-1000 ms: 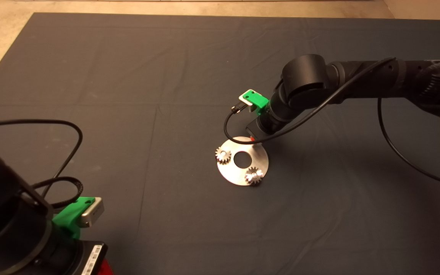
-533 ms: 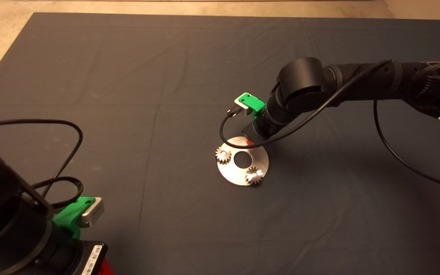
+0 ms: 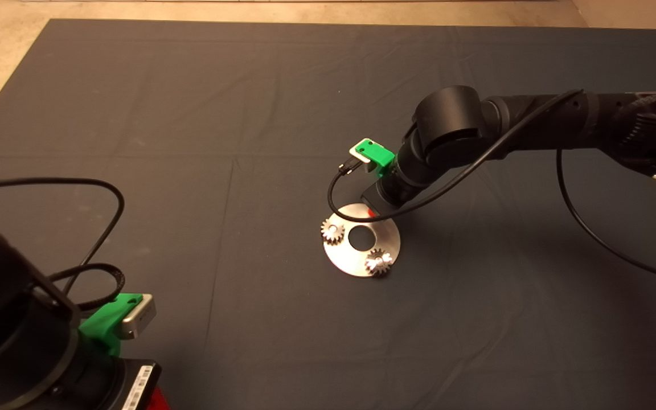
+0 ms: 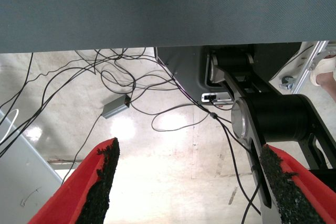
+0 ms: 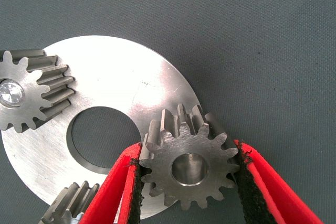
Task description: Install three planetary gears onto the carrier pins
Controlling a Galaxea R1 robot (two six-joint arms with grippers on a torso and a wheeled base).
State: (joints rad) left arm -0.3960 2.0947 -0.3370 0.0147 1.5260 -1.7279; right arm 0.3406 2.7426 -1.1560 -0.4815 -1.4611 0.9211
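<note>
- Two planetary gears [image 3: 332, 232] already sit on carrier pins of the disc [image 5: 121, 85], beyond the right gripper [image 5: 189, 174].
- Clamped between its fingers [image 5: 123, 192], the third gear [image 5: 188, 165] hangs over the disc edge; keep it level, centre its hole on the pin.
- Left gripper [image 4: 186, 182] waits spread apart.

Shiny brushed-metal disc [image 5: 121, 85], matt metal gears [image 5: 188, 167], dark cloth mat [image 3: 191, 114]
</note>
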